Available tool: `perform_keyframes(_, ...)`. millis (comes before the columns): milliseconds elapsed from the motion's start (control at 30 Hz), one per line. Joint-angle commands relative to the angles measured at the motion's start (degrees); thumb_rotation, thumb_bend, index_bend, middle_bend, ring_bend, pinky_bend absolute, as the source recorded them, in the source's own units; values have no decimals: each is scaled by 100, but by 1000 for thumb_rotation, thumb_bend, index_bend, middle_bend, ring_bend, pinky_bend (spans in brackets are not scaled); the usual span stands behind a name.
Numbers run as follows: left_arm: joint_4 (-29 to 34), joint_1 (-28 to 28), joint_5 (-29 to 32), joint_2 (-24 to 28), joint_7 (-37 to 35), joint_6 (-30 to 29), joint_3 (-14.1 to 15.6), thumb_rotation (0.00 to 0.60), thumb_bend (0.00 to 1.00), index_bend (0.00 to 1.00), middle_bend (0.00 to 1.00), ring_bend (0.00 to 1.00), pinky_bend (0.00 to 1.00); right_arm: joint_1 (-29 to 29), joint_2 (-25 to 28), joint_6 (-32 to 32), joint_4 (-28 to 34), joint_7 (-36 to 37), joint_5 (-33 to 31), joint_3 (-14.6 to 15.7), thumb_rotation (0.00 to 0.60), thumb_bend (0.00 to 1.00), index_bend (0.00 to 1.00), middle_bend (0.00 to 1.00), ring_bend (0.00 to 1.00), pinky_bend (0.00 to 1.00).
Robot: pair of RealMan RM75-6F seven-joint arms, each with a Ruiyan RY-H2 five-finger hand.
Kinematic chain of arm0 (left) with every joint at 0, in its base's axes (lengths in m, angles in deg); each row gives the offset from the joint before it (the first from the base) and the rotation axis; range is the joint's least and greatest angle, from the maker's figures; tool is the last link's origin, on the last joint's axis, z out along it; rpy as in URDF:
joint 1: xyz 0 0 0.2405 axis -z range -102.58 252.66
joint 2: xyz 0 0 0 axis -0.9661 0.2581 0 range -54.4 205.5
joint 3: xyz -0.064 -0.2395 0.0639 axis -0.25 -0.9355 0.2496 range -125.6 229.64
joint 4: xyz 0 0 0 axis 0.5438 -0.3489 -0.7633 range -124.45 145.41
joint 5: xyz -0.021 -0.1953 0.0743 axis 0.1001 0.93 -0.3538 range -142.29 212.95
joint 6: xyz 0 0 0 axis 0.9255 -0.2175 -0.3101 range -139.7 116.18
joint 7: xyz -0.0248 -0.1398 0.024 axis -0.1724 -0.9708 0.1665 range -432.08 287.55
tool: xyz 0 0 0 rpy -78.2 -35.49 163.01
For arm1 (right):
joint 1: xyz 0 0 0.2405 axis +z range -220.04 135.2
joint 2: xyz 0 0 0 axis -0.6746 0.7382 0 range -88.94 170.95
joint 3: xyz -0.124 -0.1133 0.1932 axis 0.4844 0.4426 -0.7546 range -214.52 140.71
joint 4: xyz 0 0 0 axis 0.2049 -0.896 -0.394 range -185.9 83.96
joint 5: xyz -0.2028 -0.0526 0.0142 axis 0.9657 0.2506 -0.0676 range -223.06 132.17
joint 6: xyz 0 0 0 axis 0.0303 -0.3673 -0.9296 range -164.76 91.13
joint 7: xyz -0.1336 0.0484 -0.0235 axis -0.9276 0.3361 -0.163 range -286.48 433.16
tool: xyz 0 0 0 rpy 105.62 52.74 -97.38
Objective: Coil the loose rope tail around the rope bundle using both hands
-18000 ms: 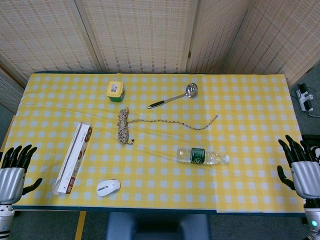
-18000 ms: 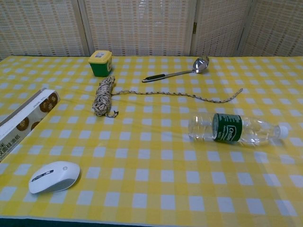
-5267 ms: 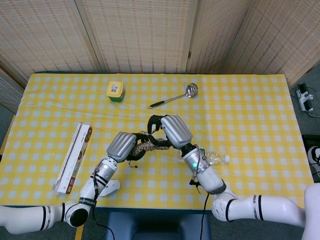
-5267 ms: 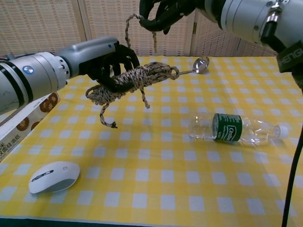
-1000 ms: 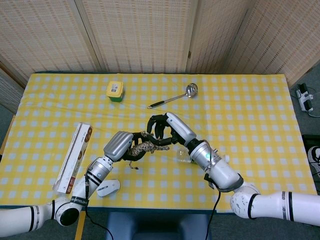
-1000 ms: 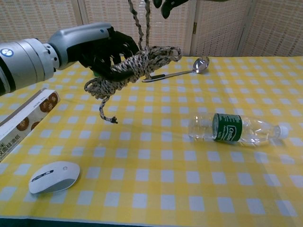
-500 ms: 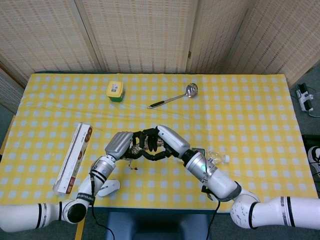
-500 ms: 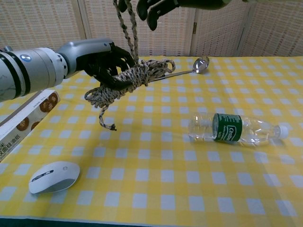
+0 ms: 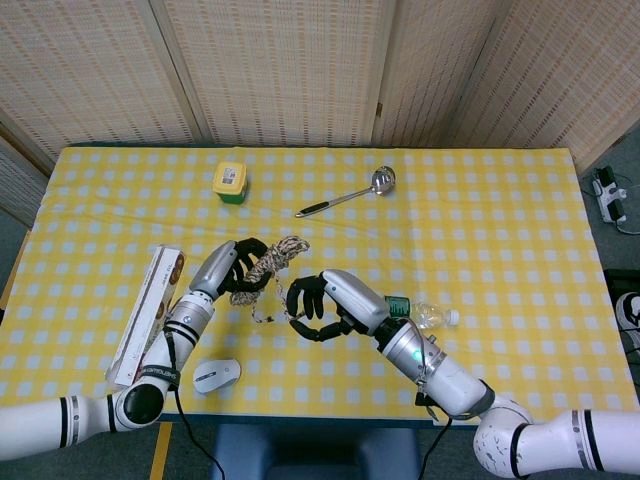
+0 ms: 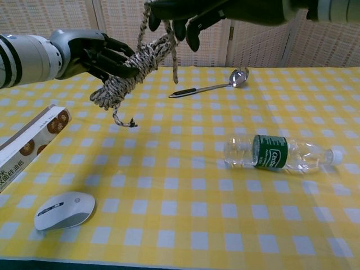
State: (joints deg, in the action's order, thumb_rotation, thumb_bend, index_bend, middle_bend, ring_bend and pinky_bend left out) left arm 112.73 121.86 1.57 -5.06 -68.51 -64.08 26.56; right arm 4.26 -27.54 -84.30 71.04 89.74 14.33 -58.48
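My left hand [image 9: 236, 267] [image 10: 94, 54] grips the speckled rope bundle [image 9: 272, 256] [image 10: 127, 72] and holds it up off the yellow checked table [image 9: 500, 230], tilted. The bundle's short frayed end [image 10: 122, 121] dangles below it. My right hand [image 9: 314, 304] [image 10: 183, 13] is just right of the bundle and above it in the chest view. Its dark fingers hold the loose rope tail [image 10: 144, 29], which runs up from the bundle to the hand. In the head view a strand of the rope tail [image 9: 262, 312] loops between the two hands.
A water bottle [image 9: 417, 313] [image 10: 278, 153] lies to the right. A ladle [image 9: 346, 194] [image 10: 211, 86] and a green tub [image 9: 229, 181] are at the back. A long box [image 9: 146, 314] [image 10: 29, 137] and a white mouse [image 9: 216, 375] [image 10: 63, 210] lie at the front left.
My left hand has swung the bundle leftward and farther back. My right hand has shifted toward me in the head view, still holding the tail above the bundle.
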Motion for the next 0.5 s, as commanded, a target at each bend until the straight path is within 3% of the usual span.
perform_keyframes(33, 35, -111, -155, 187, -197, 62, -58, 600, 644, 616, 663, 628, 668, -152, 100, 124, -79, 285, 496, 106, 600, 637, 324, 363, 480, 566)
perform_keyframes(167, 72, -217, -335, 316, -442, 49, -89, 600, 644, 614, 663, 625, 667, -297, 261, 173, -129, 479, 1112, 246, 600, 631, 59, 225, 368, 479)
perform_keyframes(333, 91, -321, -593, 450, -677, 69, -63, 600, 643, 612, 663, 621, 667, -508, 520, 148, -138, 703, 1858, 531, 600, 598, 0, 120, 241, 355)
perform_keyframes(500, 110, -411, -801, 542, -855, 19, -37, 600, 643, 611, 663, 621, 667, -862, 746, -286, -109, 739, 2515, 850, 600, 598, 0, 107, 221, 333)
